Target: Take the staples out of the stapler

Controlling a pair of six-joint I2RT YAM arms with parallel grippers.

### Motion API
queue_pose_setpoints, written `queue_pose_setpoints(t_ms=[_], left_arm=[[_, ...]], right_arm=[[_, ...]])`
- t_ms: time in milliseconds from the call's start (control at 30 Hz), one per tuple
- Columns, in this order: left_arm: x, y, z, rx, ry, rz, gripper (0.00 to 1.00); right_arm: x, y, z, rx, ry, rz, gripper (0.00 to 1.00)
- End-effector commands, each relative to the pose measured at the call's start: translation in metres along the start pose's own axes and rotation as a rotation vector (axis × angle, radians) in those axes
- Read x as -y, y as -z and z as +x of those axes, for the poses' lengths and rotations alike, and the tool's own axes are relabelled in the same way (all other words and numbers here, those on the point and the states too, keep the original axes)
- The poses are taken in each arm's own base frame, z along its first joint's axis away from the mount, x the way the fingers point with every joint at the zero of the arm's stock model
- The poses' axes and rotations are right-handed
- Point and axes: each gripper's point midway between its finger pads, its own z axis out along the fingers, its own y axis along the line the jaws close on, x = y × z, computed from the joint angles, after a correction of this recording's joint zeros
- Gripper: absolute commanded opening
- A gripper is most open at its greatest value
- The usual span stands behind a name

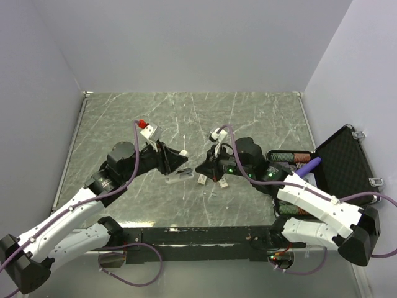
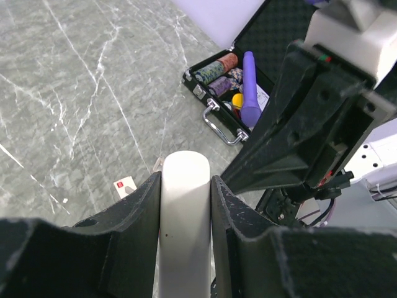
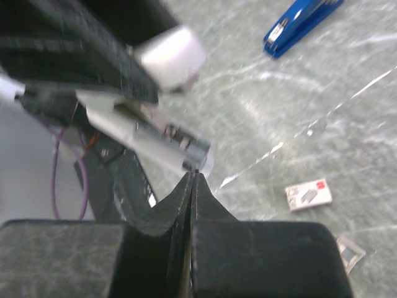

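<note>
My left pincer (image 2: 186, 179) pinches the white stapler (image 2: 184, 223). My right pincer (image 3: 192, 178) is pressed together, tips at its metal tray (image 3: 170, 136). A blue stapler (image 3: 301, 25) lies apart on the tabletop (image 3: 298, 112).

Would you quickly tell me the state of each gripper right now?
Left gripper: closed on the whitish-grey stapler.
Right gripper: closed, holding nothing visible.

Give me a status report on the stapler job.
Left gripper clamped on white stapler, metal rail exposed. Right gripper shut, tips at the rail's end. Blue stapler lies well apart.
</note>
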Motion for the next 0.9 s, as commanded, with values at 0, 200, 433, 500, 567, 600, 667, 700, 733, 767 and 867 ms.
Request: queue_pose_setpoints(t_ms=[0,200,433,500,567,600,667,700,733,767,867], left_arm=[[0.002,-0.004,-0.009,0.047,0.024,0.009,0.01],[-0.003,-0.009,-0.002,0.036,0.042,-0.001,0.01],[-0.003,-0.014,-0.002,0.033,0.052,-0.002,0.01],[-0.004,-0.015,-0.001,0.029,0.058,-0.008,0.01],[-0.005,-0.016,0.0,0.026,0.061,-0.012,0.01],[-0.006,-0.016,-0.001,0.03,0.062,-0.017,0.01],[-0.008,-0.017,-0.001,0.035,0.069,-0.03,0.01],[-0.01,-0.017,-0.001,0.036,0.072,-0.038,0.01],[-0.011,-0.017,-0.002,0.041,0.077,-0.048,0.01],[-0.013,-0.017,-0.002,0.043,0.082,-0.055,0.01],[-0.017,-0.017,-0.003,0.053,0.092,-0.083,0.01]], right_arm=[[0.0,-0.006,-0.043,0.161,-0.013,0.031,0.0],[0.0,-0.015,-0.041,0.154,-0.048,0.016,0.0],[0.004,-0.032,-0.034,0.162,-0.077,0.009,0.0],[0.006,-0.036,-0.03,0.153,-0.085,0.01,0.0],[0.006,-0.041,-0.026,0.138,-0.091,0.009,0.0],[0.006,-0.043,-0.024,0.132,-0.094,0.006,0.0],[0.005,-0.048,-0.019,0.117,-0.098,0.0,0.0],[0.005,-0.049,-0.016,0.11,-0.099,0.001,0.0],[0.005,-0.051,-0.014,0.105,-0.101,0.001,0.0],[0.005,-0.052,-0.01,0.098,-0.104,0.004,0.0],[0.007,-0.055,-0.003,0.086,-0.113,0.007,0.0]])
